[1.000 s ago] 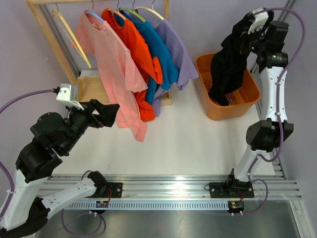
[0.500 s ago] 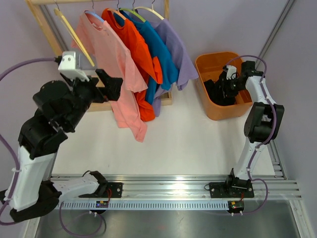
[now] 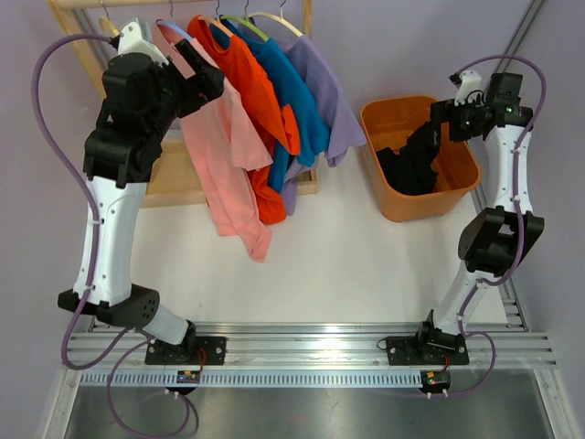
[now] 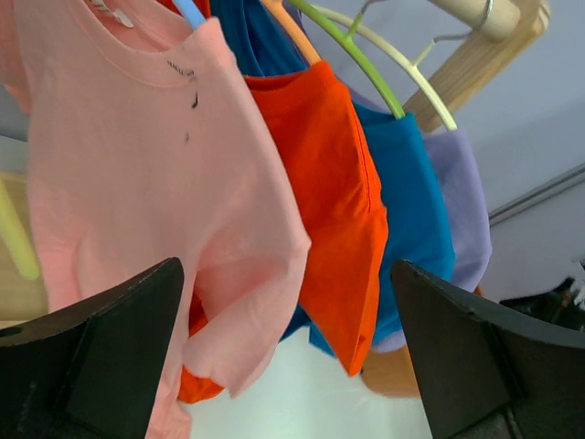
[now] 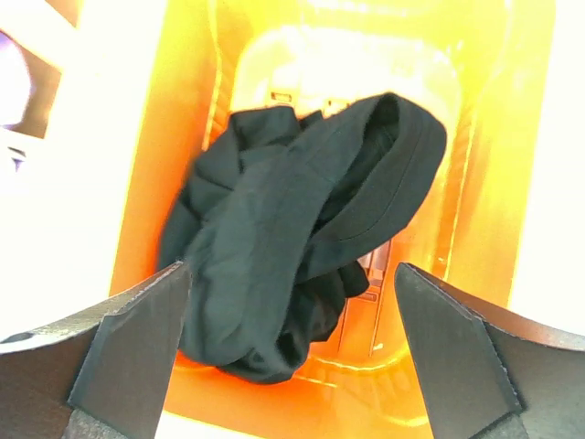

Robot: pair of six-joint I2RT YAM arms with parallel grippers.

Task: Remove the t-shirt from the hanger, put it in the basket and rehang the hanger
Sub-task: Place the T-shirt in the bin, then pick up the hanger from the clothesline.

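Observation:
Four t-shirts hang on a wooden rack: pink point(image 3: 224, 146) on a blue hanger point(image 4: 190, 11), then orange point(image 3: 260, 101), blue point(image 3: 297, 101) and purple point(image 3: 334, 110). My left gripper point(image 3: 203, 73) is raised to the pink t-shirt's shoulder, open, with nothing between its fingers. In the left wrist view the pink t-shirt point(image 4: 137, 183) and the orange one point(image 4: 329, 183) hang just ahead of the left gripper point(image 4: 285, 274). A black t-shirt point(image 5: 274, 247) lies crumpled in the orange bin point(image 3: 402, 212). My right gripper point(image 5: 292, 274) hovers open above it.
The wooden rack post point(image 3: 78, 41) and its base point(image 3: 174, 174) stand at the back left. A bare pale yellow hanger point(image 4: 18, 242) hangs left of the pink t-shirt. White tabletop point(image 3: 347, 256) stretches between the rack, the bin and the front rail point(image 3: 311, 347).
The right gripper has opened and let the black t-shirt drop into the bin. The left arm has moved over and slightly up to the top of the rack beside the pink t-shirt.

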